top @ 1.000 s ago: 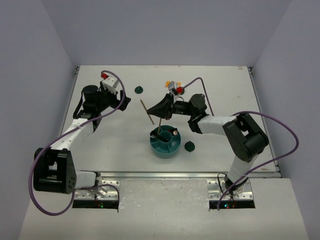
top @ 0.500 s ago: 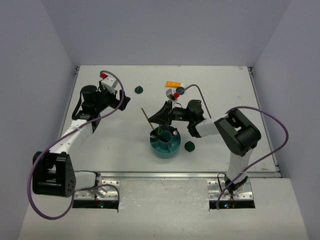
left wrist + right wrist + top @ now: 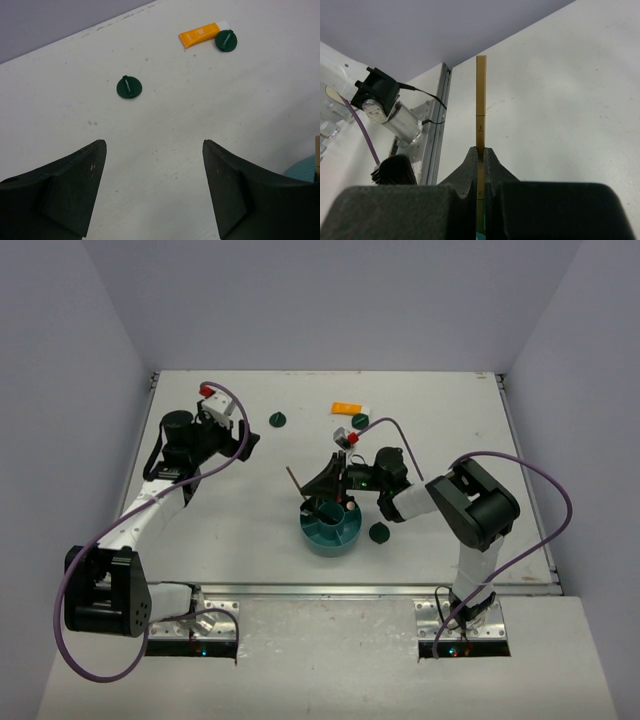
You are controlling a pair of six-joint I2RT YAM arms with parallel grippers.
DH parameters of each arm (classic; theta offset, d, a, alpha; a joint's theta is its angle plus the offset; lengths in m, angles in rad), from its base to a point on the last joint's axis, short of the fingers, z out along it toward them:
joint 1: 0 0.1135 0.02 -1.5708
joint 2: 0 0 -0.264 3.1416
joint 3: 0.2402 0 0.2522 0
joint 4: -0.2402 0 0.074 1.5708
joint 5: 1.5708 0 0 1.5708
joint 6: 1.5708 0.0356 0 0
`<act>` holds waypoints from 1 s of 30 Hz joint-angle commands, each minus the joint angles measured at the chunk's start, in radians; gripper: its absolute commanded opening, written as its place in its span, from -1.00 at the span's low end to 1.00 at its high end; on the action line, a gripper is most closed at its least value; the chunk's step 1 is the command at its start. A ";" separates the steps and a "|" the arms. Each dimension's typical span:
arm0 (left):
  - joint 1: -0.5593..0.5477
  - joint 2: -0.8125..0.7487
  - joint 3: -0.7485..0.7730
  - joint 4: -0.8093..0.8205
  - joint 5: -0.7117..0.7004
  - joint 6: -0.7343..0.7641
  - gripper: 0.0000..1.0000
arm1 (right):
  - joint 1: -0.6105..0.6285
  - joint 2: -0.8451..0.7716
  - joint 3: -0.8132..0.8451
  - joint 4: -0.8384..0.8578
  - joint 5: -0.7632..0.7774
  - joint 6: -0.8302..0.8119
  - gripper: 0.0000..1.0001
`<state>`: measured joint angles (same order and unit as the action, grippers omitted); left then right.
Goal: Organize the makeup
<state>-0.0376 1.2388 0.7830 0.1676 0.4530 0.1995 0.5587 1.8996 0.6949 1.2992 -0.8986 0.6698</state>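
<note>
My right gripper is shut on a thin tan pencil, which it holds tilted over the far-left rim of the teal divided bowl. In the right wrist view the pencil sticks up from the closed jaws. The bowl holds a black brush and a beige-tipped item. My left gripper is open and empty above the table. Dark green compacts lie at the back, beside the orange-and-white packet, and right of the bowl.
The left wrist view shows one compact ahead, the packet with a compact beyond, and the bowl's edge at far right. A black brush head shows at the left of the right wrist view.
My right gripper has moved nearer and lower toward the bowl with the tan pencil, uncovering the packet and back compact. The left arm has stayed in place.
</note>
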 commanded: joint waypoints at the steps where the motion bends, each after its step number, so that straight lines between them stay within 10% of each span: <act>1: 0.010 -0.032 -0.004 0.017 0.001 0.006 0.51 | 0.004 0.016 -0.012 0.227 0.001 -0.002 -1.00; 14: 0.010 -0.033 -0.002 0.010 0.000 0.008 0.51 | 0.004 0.065 -0.013 0.285 -0.003 0.016 -0.97; 30: 0.011 -0.032 -0.004 0.009 0.001 0.012 0.51 | -0.028 0.010 0.010 0.274 0.006 0.057 -0.16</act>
<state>-0.0376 1.2388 0.7830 0.1528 0.4522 0.2030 0.5490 1.9596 0.6811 1.3076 -0.8988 0.7136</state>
